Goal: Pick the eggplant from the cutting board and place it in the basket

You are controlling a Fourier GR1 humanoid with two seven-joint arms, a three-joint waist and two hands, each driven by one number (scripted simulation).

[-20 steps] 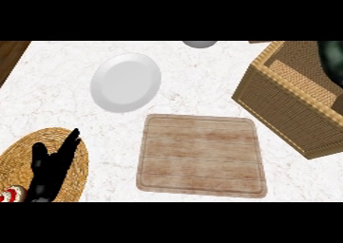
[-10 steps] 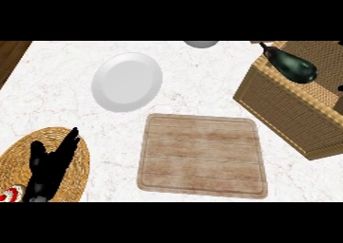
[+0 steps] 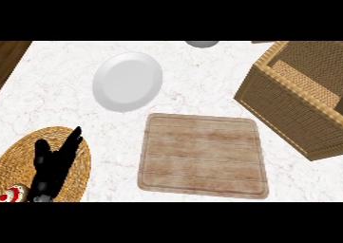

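basket [image 3: 286, 109] — right side cropped | grey thing [image 3: 202, 43] — perhaps bowl, cropped

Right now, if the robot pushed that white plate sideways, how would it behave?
The white plate lies flat on the smooth counter, so it would probably slide rather than tip. It looks rigid and shallow, so it is likely hard to grasp by its low rim.

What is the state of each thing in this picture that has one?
cutting board: flat on the counter, nothing on it.
basket: standing on the counter, open at the top.
plate: lying on the counter.
left hand: open, fingers straight, over the woven mat.
right hand: not in view.
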